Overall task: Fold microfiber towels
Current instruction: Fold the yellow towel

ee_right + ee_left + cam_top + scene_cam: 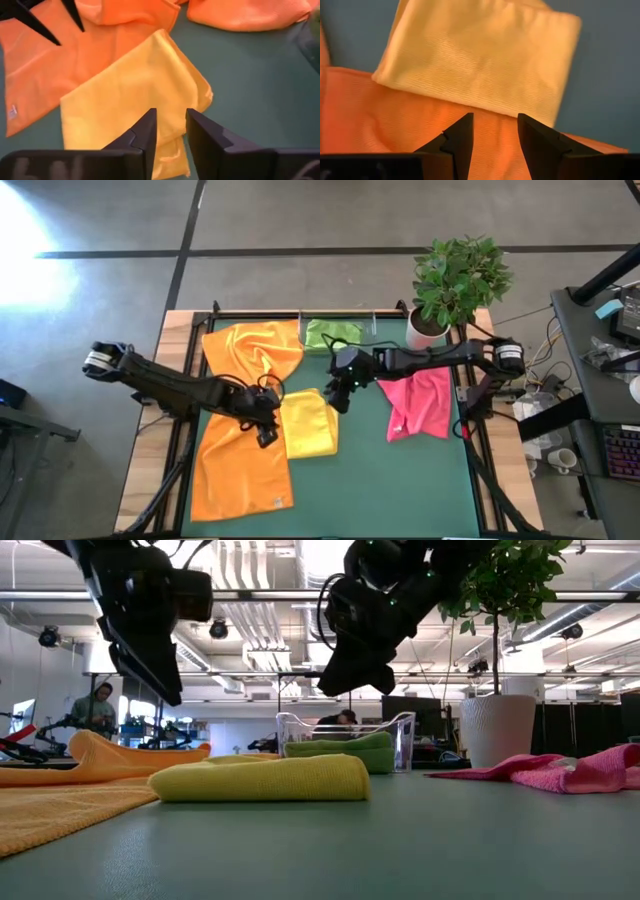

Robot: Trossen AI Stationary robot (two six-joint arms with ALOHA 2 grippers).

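Green table (400, 480) at frame centre carries a folded yellow towel (310, 425). The right claw hovers above it, the left claw (268, 432) above the orange towel beside it — each slightly parted, holding nothing.

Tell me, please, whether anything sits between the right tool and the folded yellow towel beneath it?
Nothing visible does. The right tool hangs open above the far edge of the yellow towel, with only air between them in the low view. The left tool is over the orange towel beside it.
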